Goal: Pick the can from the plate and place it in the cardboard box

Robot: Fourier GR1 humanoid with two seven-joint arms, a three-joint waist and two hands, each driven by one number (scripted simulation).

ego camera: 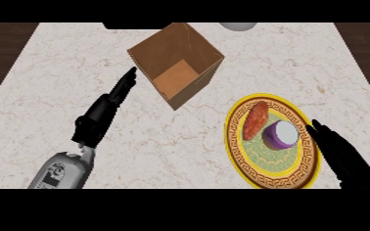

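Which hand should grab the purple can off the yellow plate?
Right. The right hand sits at the yellow patterned plate's right rim, beside the purple white-topped can. The left hand lies across the counter by the open cardboard box, fingers straight.

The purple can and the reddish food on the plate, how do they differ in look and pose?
The can is purple with a pale round top; the reddish food is orange-red and long. The can looks upright and compact, while the food lies flat, stretched along the plate's left side. Both rest on the yellow-rimmed plate, close together.
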